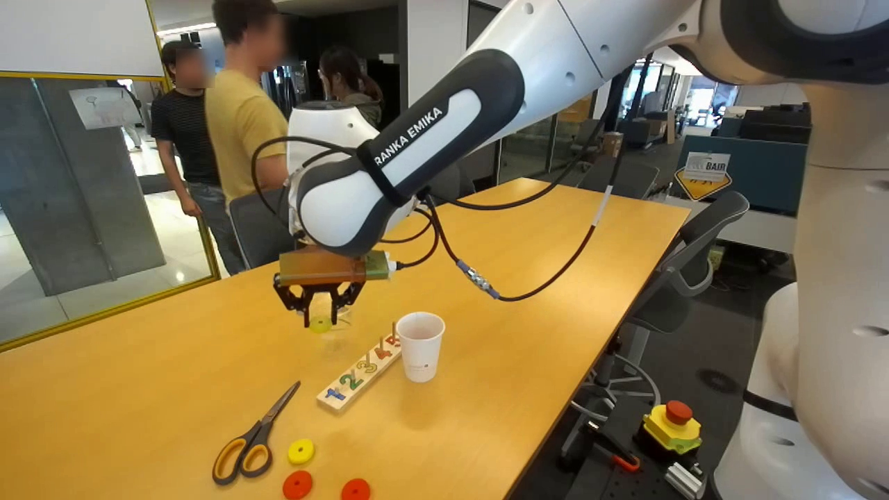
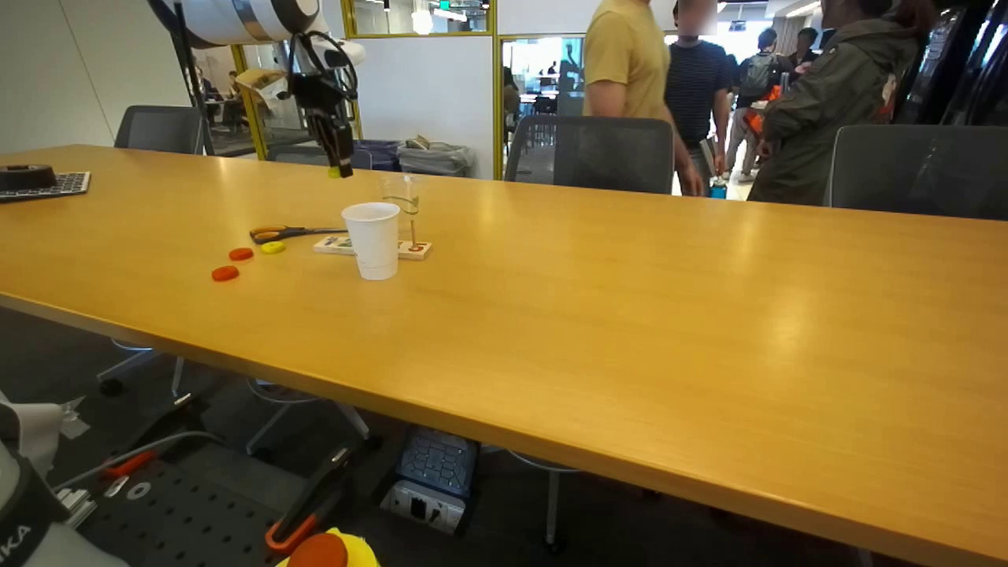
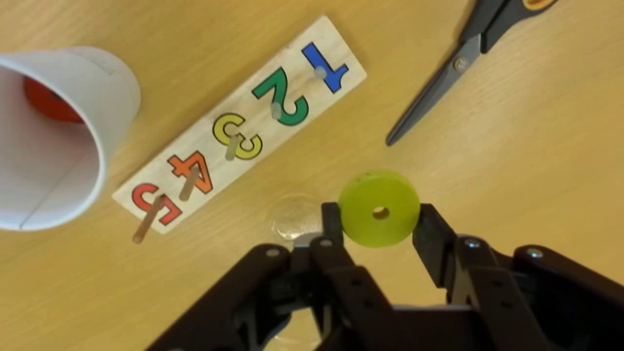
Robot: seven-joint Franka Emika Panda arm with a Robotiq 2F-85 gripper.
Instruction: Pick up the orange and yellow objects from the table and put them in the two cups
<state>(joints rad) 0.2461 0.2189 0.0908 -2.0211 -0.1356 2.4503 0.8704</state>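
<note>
Table (image 1: 507,347) with pegboard (image 3: 242,130) between cups (image 1: 421,354)

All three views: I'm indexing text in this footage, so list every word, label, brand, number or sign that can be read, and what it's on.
"RANKA EMIKA": robot arm
"IKA": robot part cut off at the picture's edge
"1 2 3 4 5": wooden board
"BAIR": white sign in the background; marks beside it unclear
Too small or blurred to read: print on the white cup, keys of the keyboard

Arm (image 1: 451,132) reads "RANKA EMIKA", pegboard (image 3: 253,119) 1–5, sign (image 1: 707,167) "BAIR".
</note>
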